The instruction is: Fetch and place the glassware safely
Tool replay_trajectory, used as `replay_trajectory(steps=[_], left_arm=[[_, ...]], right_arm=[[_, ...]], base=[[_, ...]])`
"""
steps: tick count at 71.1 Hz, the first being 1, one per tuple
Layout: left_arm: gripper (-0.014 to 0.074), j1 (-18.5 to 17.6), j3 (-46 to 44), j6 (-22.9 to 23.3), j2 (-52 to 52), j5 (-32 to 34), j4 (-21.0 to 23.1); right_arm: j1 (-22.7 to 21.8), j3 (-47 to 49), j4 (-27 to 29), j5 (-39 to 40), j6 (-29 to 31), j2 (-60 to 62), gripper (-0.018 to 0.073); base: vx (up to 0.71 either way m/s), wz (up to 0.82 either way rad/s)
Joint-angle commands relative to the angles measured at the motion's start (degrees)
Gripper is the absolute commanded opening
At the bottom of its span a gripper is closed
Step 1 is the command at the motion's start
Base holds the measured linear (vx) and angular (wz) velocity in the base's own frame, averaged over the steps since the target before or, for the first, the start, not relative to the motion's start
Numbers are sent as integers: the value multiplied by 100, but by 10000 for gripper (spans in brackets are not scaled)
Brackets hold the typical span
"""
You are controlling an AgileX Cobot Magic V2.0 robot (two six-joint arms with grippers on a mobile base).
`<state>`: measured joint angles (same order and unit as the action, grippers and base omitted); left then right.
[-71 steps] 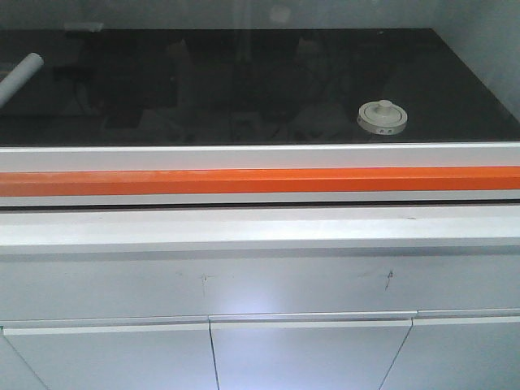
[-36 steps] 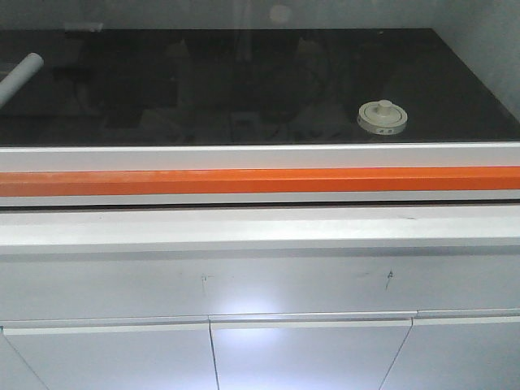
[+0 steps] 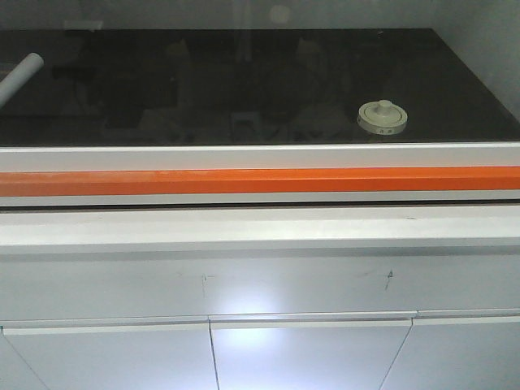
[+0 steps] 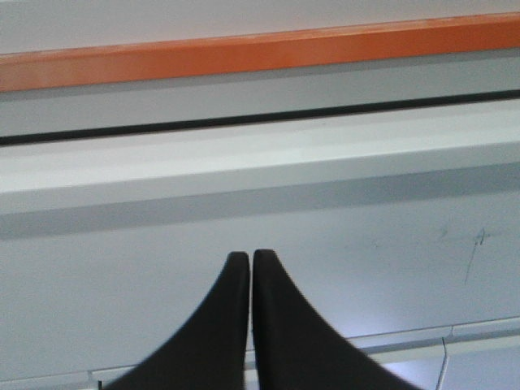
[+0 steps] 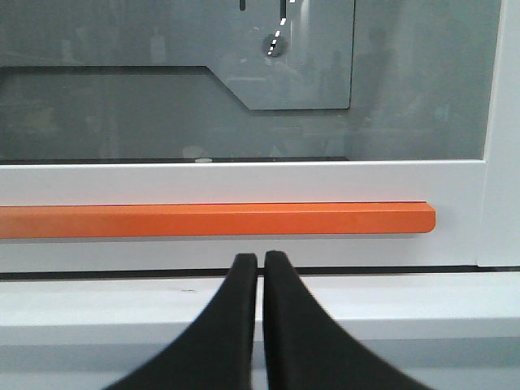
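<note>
We see a small squat cream-white disc with a knob on top, right on the glossy black desk [image 3: 244, 89], beyond an orange bar [image 3: 260, 180], our left fingers [image 4: 231, 301] pressed together, our right fingers [image 5: 238, 292] pressed together

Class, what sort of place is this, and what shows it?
Probably a laboratory fume hood: a glass sash with an orange bar, a black worktop holding a knobbed cream-white disc, white cabinets below.

Looks like a lab: a fume hood [image 3: 260, 154] with a glass sash [image 5: 162, 106], an orange bar [image 3: 260, 180], a black worktop [image 3: 203, 97] inside, and white cabinet doors [image 3: 309, 353] beneath.
</note>
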<state>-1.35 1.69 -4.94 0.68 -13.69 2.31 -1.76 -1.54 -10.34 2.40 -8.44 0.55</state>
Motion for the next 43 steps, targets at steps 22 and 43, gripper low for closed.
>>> replay_trajectory(steps=[22, 43], left_arm=[[-7, 3, 153, 9, 68, 2090, 72], [-7, 3, -761, 162, -68, 2955, 81]], right_arm=[[-20, -99, -24, 919, 37, 70, -3], [-20, 925, -24, 1571, 60, 37, -3]], base=[[0, 0], [0, 0]])
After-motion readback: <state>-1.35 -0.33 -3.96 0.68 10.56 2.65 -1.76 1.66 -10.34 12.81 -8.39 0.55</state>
